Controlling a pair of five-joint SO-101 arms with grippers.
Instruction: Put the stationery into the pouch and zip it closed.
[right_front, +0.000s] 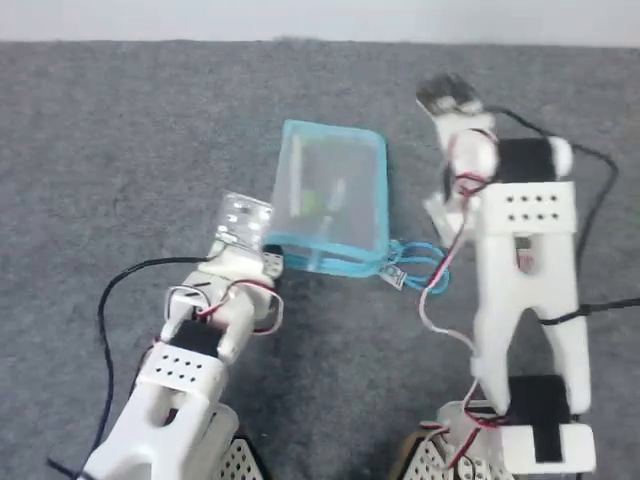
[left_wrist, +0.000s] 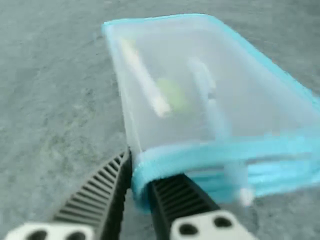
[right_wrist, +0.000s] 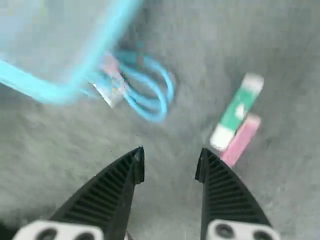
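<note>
Two stationery pieces lie outside the translucent flat pouch with cyan trim (right_front: 330, 190), on the grey felt mat (right_front: 120, 130): a green-and-white block (right_wrist: 237, 112) touching a pink bar (right_wrist: 241, 140), beyond the cyan cord loop (right_wrist: 150, 95) from the pouch. The pouch sits mid-table in the high view, loop at its 4 o'clock. Seen through the wall: white stick (left_wrist: 145, 80), yellow-green lump (left_wrist: 172, 95), pale pen (left_wrist: 207, 107). The left gripper (left_wrist: 140, 172) is pinched nearly closed on the trimmed corner at the pouch's 7 o'clock; judged an anchor, so the pouch won't slide during loading or zipping. The right gripper (right_wrist: 170, 162) hovers off the 3 o'clock side, jaws well apart, holding nothing; probably lined up for the loose pieces. Zip state: cannot tell. The small tag (right_wrist: 112, 90) by the loop carries marks, unreadable; no other writing legible.
</note>
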